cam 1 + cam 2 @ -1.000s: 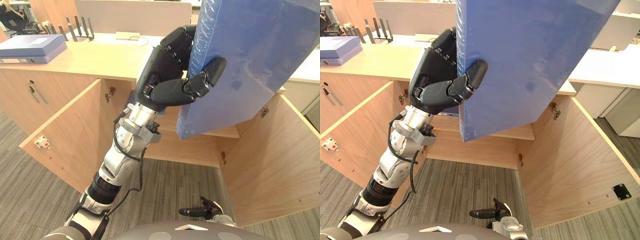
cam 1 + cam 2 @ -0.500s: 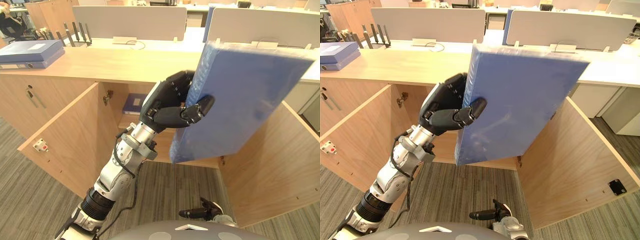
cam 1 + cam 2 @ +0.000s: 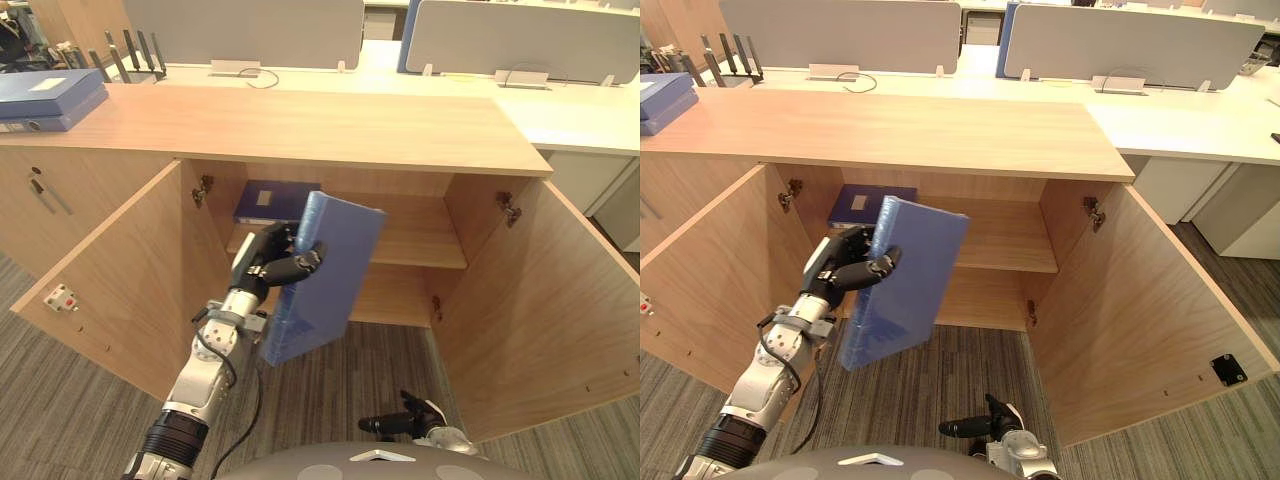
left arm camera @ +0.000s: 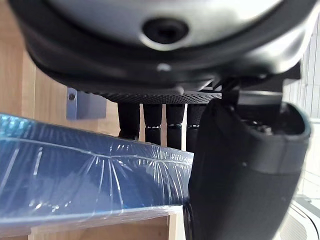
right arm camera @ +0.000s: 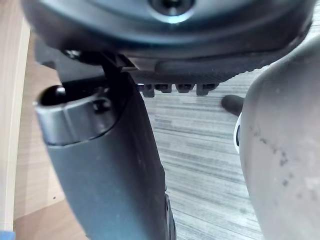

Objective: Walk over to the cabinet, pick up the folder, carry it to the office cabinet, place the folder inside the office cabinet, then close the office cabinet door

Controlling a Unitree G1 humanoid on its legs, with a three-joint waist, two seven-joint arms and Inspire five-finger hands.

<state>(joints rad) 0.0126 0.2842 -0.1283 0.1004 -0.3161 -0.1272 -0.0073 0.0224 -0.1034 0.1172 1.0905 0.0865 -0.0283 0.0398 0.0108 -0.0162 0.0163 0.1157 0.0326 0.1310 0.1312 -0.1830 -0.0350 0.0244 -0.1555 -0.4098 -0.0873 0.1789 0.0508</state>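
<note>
My left hand point(image 3: 268, 264) is shut on a blue plastic-wrapped folder point(image 3: 330, 270), thumb on its near face and fingers point(image 4: 150, 120) behind the left edge. The folder stands nearly upright, tilted a little, in front of the open office cabinet's left half, level with its shelf point(image 3: 420, 238). The same folder point(image 4: 75, 170) shows in the left wrist view, clamped under the thumb point(image 4: 240, 170). Both cabinet doors stand open, the left door point(image 3: 110, 270) and the right door point(image 3: 545, 320). My right hand point(image 3: 400, 425) hangs low by my body, relaxed and holding nothing.
A second blue folder point(image 3: 268, 200) lies on the shelf at the back left of the cabinet. Another blue binder point(image 3: 50, 95) rests on the wooden countertop point(image 3: 300, 125) at far left. Grey striped carpet point(image 3: 380, 360) spreads between the doors.
The left arm has stretched out and lowered the folder from close in front of my head to the cabinet opening. The view has barely shifted. The right hand has stayed put.
</note>
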